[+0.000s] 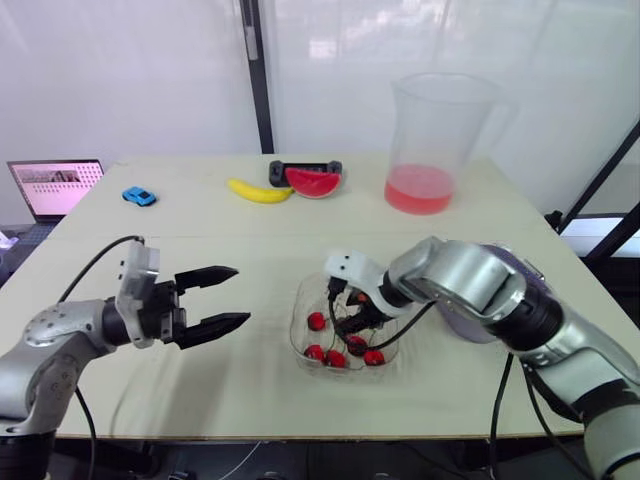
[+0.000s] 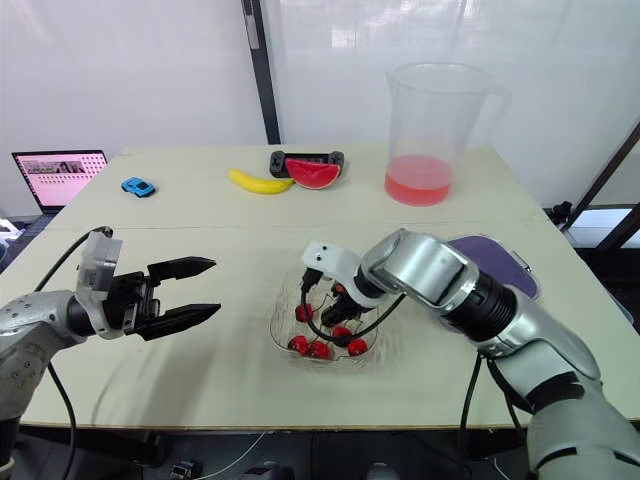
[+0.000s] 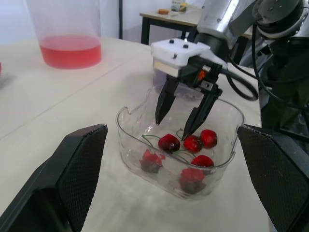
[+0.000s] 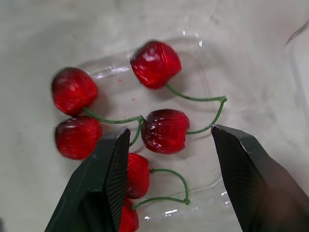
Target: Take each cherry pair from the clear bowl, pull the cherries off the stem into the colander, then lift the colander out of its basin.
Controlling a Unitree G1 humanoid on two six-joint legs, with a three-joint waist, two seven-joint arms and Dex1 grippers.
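Observation:
The clear bowl (image 3: pixel 126 145) sits near the front middle of the table and holds several red cherries (image 1: pixel 316 321) joined in pairs by green stems. My right gripper (image 3: pixel 172 128) is open and dips into the bowl from above. Its fingers straddle one dark cherry (image 4: pixel 165 130) without closing on it. My left gripper (image 1: pixel 240 295) hovers open and empty to the left of the bowl, pointing at it. A purple colander (image 2: pixel 510 265) lies to the right, mostly hidden behind my right arm.
A tall clear pitcher (image 1: pixel 430 140) with pink liquid stands at the back right. A banana (image 1: pixel 258 191), a watermelon slice (image 1: pixel 313 182) and a blue toy car (image 1: pixel 139 196) lie along the back. A laptop (image 1: pixel 55 187) sits at the far left.

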